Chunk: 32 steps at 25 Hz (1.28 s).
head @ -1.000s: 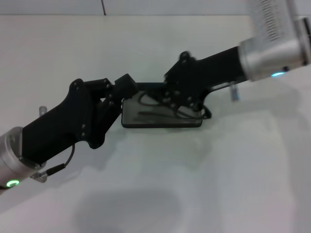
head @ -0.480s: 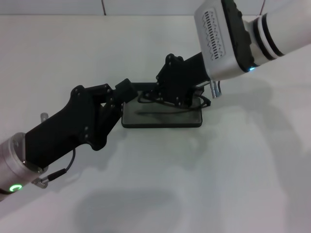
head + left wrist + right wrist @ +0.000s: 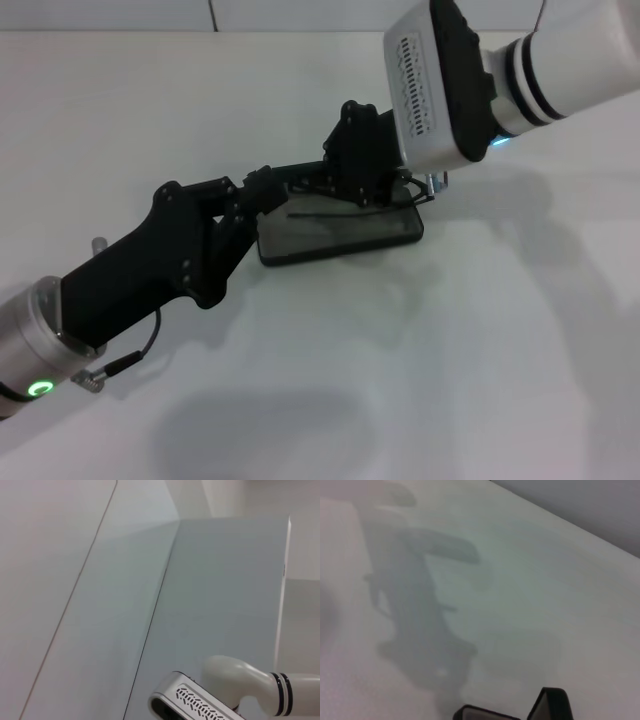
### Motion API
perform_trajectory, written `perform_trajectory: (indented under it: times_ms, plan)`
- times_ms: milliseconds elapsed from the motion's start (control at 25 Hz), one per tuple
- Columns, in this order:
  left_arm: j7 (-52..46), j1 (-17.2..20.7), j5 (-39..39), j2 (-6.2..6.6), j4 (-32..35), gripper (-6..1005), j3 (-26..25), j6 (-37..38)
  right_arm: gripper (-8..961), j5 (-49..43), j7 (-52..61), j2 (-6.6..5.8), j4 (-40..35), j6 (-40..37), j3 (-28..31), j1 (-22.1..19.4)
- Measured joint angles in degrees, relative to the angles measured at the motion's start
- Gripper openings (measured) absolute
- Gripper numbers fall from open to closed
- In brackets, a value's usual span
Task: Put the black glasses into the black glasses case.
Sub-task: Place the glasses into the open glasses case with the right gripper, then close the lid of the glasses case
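Observation:
The black glasses case (image 3: 345,236) lies open mid-table in the head view, grey lining up, its lid edge standing along the far side. My right gripper holds the black glasses (image 3: 318,212) over the case's far part; one thin temple arm shows against the lining, and the lenses are hidden under my right gripper (image 3: 356,186). That gripper hangs over the case's far edge. My left gripper (image 3: 268,187) reaches in from the left and is shut on the case at its far left corner by the lid.
White table (image 3: 480,340) all around, with a wall seam at the back. The left wrist view shows only walls and my right arm's white housing (image 3: 200,705). The right wrist view shows bare table with shadows and black parts (image 3: 547,706) at its edge.
The case has turned, its right end swinging away from me and its left end shifting slightly. My right wrist has rolled and moved a little left over the case. My left gripper has edged right.

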Motion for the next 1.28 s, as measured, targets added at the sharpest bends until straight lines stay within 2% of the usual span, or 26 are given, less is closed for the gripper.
perform_trajectory:
  times_ms: [400,840,920,1160,1280]
  plan:
    - [0.0,-0.04,0.0,-0.06,-0.48,20,0.0,-0.43,26,1.31,0.04,0.02,0.0,1.85,-3.33,1.38]
    - [0.0,-0.01,0.0,-0.08,-0.45,21,0.0,-0.48,275,1.89,0.09,0.01,-0.6,1.66,-2.89,1.2]
    - [0.0,-0.03,-0.01,-0.08,-0.45,21,0.0,-0.49,269,2.21,0.09,0.01,-0.71,0.78,-2.43,1.17]
    - [0.0,0.1,-0.01,-0.01,-0.43,21,0.0,-0.49,250,2.33,0.43,-0.16,-2.9,-8.53,4.43,0.14]
    - [0.0,0.09,-0.01,0.01,-0.39,21,0.0,-0.49,241,2.13,1.3,-0.37,-4.02,-13.19,10.72,-1.63]
